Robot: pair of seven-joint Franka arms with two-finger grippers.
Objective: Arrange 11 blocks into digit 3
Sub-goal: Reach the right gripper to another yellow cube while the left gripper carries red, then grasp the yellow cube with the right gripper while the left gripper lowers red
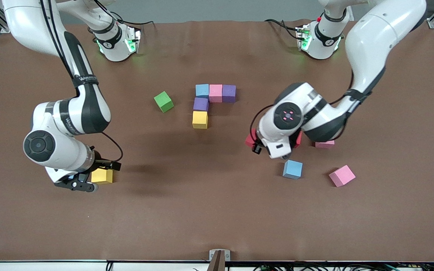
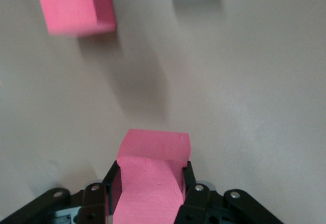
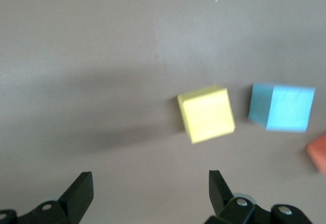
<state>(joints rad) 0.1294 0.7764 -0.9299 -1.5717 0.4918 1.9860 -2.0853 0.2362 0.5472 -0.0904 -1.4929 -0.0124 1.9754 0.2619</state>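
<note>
Left gripper [image 2: 147,193], right of centre frame, is clamped on a red block [image 2: 150,175]. Right gripper [image 3: 147,193], lower left, stands wide beside a yellow block [image 1: 102,175]. The partial digit 3 [image 1: 209,103] sits centre. Risk: the carried block could nudge placed cubes on arrival.

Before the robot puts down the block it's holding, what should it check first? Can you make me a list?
1. Left gripper has a firm hold: ok, it is shut on the red block.
2. Block lifted off the table: ok.
3. Spot beside the yellow block ending the unfinished figure is free: ok.
4. Figure blocks touching: ok, the light blue, pink and purple sit in a row, another purple under it.
5. Right gripper out of the way: ok, open over a loose yellow block at its own end.
6. Green cube clear of the figure: ok.
</note>
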